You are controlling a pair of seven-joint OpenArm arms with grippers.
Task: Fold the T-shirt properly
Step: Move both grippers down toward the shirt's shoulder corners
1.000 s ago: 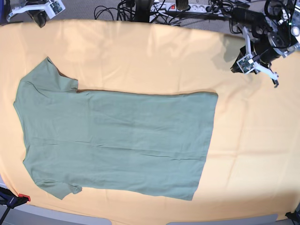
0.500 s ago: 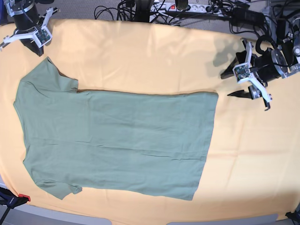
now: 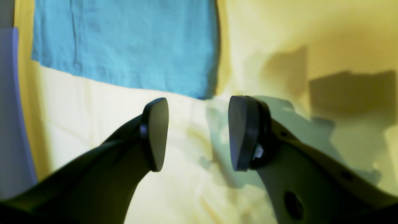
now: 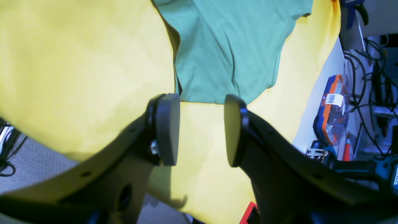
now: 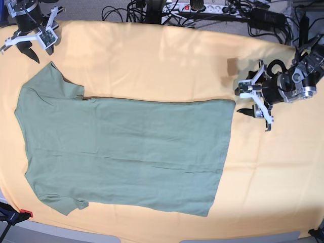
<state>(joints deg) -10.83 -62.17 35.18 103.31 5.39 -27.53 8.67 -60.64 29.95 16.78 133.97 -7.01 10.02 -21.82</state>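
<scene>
Fingers [image 3: 155,133] of both arms parted, T-shirt [image 5: 126,152] flat

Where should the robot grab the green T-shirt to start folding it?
Probably at its two far corners. The T-shirt lies flat; the left gripper, open, sits just beyond the hem corner and can come in from that side. The right gripper, open, hovers by the far sleeve and can pinch its edge from above.

No readable words or numbers anywhere except "makita" on a tool, barcode sticker [image 4: 333,99] on an orange-and-blue tool case [image 4: 332,118], its print too small to read
</scene>
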